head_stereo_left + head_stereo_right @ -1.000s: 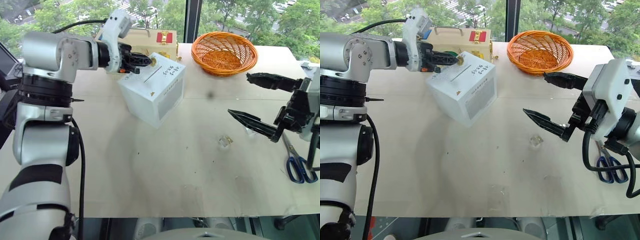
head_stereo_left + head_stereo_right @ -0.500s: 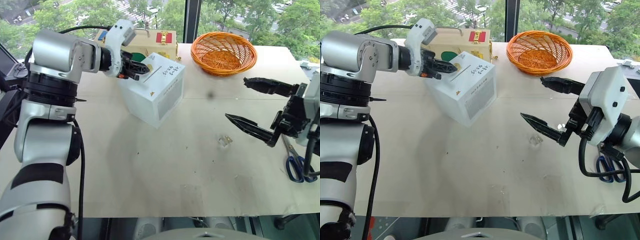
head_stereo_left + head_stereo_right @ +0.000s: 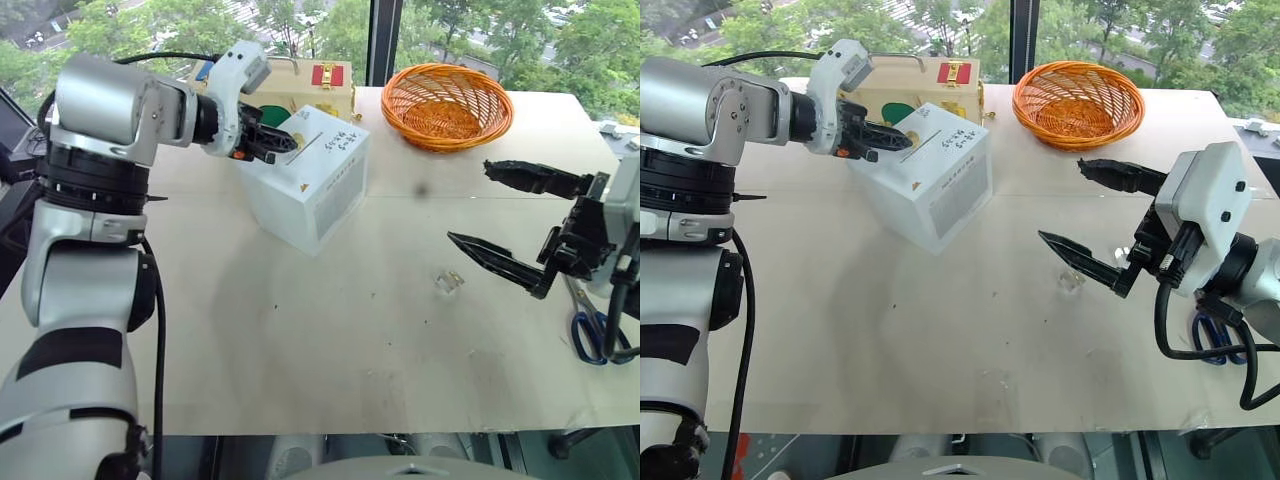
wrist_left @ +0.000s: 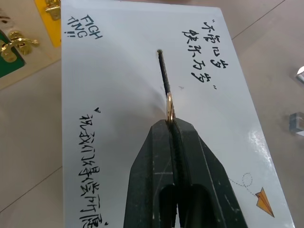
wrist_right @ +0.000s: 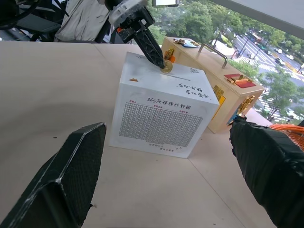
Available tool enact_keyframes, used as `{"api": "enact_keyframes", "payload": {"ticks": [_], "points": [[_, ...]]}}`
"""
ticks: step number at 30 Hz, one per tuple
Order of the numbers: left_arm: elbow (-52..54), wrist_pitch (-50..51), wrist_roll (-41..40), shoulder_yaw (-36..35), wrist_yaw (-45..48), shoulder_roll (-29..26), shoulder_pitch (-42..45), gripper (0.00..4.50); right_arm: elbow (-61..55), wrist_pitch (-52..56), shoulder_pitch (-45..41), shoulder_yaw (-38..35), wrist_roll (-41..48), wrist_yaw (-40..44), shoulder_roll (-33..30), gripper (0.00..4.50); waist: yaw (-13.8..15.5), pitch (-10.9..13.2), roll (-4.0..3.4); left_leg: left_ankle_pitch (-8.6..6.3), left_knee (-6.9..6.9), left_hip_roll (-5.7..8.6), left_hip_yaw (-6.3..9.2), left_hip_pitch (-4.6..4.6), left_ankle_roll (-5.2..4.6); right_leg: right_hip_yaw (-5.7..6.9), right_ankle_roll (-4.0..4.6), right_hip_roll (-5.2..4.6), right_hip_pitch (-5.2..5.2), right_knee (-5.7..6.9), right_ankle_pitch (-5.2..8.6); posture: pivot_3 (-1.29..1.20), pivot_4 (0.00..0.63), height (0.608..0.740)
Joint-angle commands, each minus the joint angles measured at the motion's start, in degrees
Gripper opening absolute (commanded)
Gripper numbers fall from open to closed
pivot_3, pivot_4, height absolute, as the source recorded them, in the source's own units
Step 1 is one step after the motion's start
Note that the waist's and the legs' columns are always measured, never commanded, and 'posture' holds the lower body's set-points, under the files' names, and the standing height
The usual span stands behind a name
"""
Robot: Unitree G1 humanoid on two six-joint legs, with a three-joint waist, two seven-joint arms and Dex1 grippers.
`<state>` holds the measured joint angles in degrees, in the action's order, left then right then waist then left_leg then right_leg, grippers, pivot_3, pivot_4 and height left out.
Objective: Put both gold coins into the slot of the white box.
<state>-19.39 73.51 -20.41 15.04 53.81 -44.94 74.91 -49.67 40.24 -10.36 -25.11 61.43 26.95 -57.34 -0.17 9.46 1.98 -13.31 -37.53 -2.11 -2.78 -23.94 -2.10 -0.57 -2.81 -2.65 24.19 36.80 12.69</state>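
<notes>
The white box (image 3: 318,192) stands at the table's back left, with black handwriting on top and a dark slot (image 4: 164,76). My left gripper (image 3: 290,140) is shut on a gold coin (image 4: 169,107), which it holds edge-on in line with the slot. The coin (image 5: 167,67) sits right at the box's top surface. Off to the right, my right gripper (image 3: 468,203) hovers above the table, open, with nothing between its fingers.
A pale wooden case (image 3: 318,82) with coloured panels stands behind the box. An orange basket (image 3: 447,105) sits at the back right. Blue-handled scissors (image 3: 595,335) lie at the right edge. A small clear block (image 3: 447,283) lies below the right gripper.
My left gripper has tipped downward, bringing the coin from above the box's back edge down onto the slot. The right gripper has stayed where it was, still open.
</notes>
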Motion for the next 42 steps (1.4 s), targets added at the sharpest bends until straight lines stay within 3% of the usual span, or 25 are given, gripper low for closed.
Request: {"api": "enact_keyframes", "payload": {"ticks": [1,21,26,27,30,35,38,41,42], "points": [[2.3,-0.3,0.5,-0.1,0.3,-0.5,0.3,0.0,-1.0,-1.1,-0.1,-0.6,0.0,-0.3,0.0,4.44,0.0,0.0,0.0,0.0,0.0,0.0,0.0,0.0,0.0,0.0,0.0,0.0,0.0,0.0,0.0,0.0,0.15,0.74],[5.7,2.4,0.4,-0.3,-1.9,0.6,0.0,0.0,-0.5,-0.8,-0.8,0.1,0.2,-0.1,-0.6,4.44,0.0,0.0,0.0,0.0,-0.07,0.0,0.0,0.0,0.0,-0.01,0.0,0.0,0.0,0.05,-0.01,0.0,0.15,0.74],[7.5,2.8,-0.7,-4.4,-4.0,1.5,-0.5,1.48,-0.7,-0.4,-0.3,-0.2,0.7,-0.3,-0.7,4.5,0.1,0.0,0.0,0.0,-0.09,0.0,0.01,0.0,0.0,-0.01,0.0,0.0,-0.01,0.06,-0.01,0.0,0.15,0.74],[7.5,3.0,-1.3,-5.7,-4.2,1.6,-0.5,2.1,-0.8,-0.3,-0.2,-0.1,0.9,-0.5,-0.6,4.5,0.0,0.0,0.0,0.0,-0.1,0.0,0.0,0.0,0.0,-0.01,0.0,0.0,-0.01,0.06,-0.01,0.0,0.15,0.74],[8.6,2.0,-3.9,-10.5,-3.0,0.8,-1.2,3.12,-0.9,0.7,0.8,0.7,1.8,-1.9,-0.2,4.5,-0.2,0.0,0.0,0.0,-0.12,0.0,0.0,0.0,0.0,-0.01,0.0,0.0,-0.01,0.07,-0.01,0.0,0.15,0.74],[23.9,-1.8,-19.3,-29.5,1.3,5.0,-11.8,3.12,1.1,7.4,4.3,8.1,-3.0,-11.2,1.1,4.5,-0.5,0.0,-0.01,0.01,-0.15,-0.09,-0.02,0.03,0.01,-0.04,0.01,-0.03,0.0,0.19,-0.01,0.0,0.15,0.74],[35.8,-1.6,-26.7,-34.0,1.8,6.8,-21.2,3.12,3.9,9.9,7.1,13.2,-8.3,-15.3,3.6,4.5,-0.5,-0.1,0.04,0.02,-0.22,-0.1,-0.04,0.04,0.05,-0.1,0.01,-0.09,-0.02,0.2,-0.01,0.0,0.15,0.74],[43.7,-1.8,-33.1,-33.5,6.7,4.6,-32.1,3.18,5.4,10.2,7.5,16.6,-12.2,-17.1,6.7,3.71,-0.3,0.0,0.05,0.02,-0.48,-0.07,-0.03,0.0,0.03,-0.11,0.0,-0.08,-0.03,0.34,-0.01,0.0,0.15,0.74],[46.5,-4.7,-32.0,-32.6,7.0,4.3,-36.8,3.67,5.9,10.5,7.4,17.9,-13.3,-17.8,7.8,3.23,-0.6,-0.1,0.0,0.01,-0.62,-0.05,-0.01,0.0,0.01,-0.07,0.01,-0.06,-0.03,0.46,0.0,0.0,0.15,0.74]]}}
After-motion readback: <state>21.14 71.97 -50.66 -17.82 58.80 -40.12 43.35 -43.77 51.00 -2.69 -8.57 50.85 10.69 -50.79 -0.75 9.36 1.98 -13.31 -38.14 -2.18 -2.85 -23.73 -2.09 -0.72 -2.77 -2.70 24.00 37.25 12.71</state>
